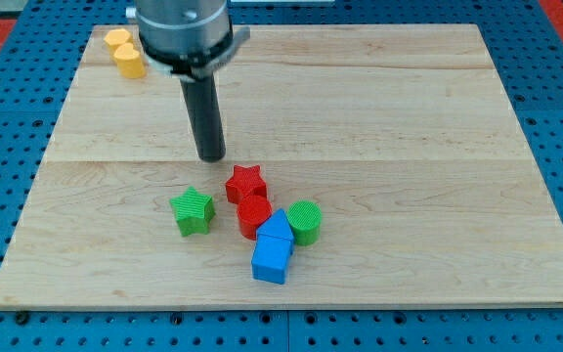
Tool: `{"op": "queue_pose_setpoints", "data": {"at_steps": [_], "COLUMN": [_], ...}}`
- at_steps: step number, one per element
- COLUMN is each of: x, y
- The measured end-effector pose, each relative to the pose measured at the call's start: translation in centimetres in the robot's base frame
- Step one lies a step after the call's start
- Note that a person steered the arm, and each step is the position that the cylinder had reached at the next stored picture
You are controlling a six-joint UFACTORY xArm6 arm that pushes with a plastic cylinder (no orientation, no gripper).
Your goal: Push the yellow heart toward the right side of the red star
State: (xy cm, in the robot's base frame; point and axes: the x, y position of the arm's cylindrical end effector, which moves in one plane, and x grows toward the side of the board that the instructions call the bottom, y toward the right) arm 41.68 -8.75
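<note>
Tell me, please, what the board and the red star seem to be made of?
The board looks like pale unpainted wood with a matte finish: grain streaks and plank seams run across it. The red star seems plastic, possibly 3D-printed: uniform colour with fine ridges across its top face. My tip rests on the board just toward the view's upper left of it.

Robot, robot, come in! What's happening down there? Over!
My tip just up-left of the red star. Yellow heart far off, top-left corner, beside a yellow block. Nothing blocking the board between. Over.

Matt pale wooden board (pixel 409 117); ribbed plastic-looking red star (pixel 245 183); smooth dark rod (pixel 205 117).
</note>
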Motion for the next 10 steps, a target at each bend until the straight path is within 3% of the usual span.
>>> {"op": "queue_pose_setpoints", "data": {"at_steps": [1, 2, 3, 4, 5, 6, 8, 9, 10], "x": [-8.4, -17.9, -22.5, -20.1, -15.8, -12.6, -15.7, -18.2, -16.8], "y": [-0.5, -6.3, -11.5, -17.2, -17.7, -13.0, -21.6, -17.6, -13.7]}}
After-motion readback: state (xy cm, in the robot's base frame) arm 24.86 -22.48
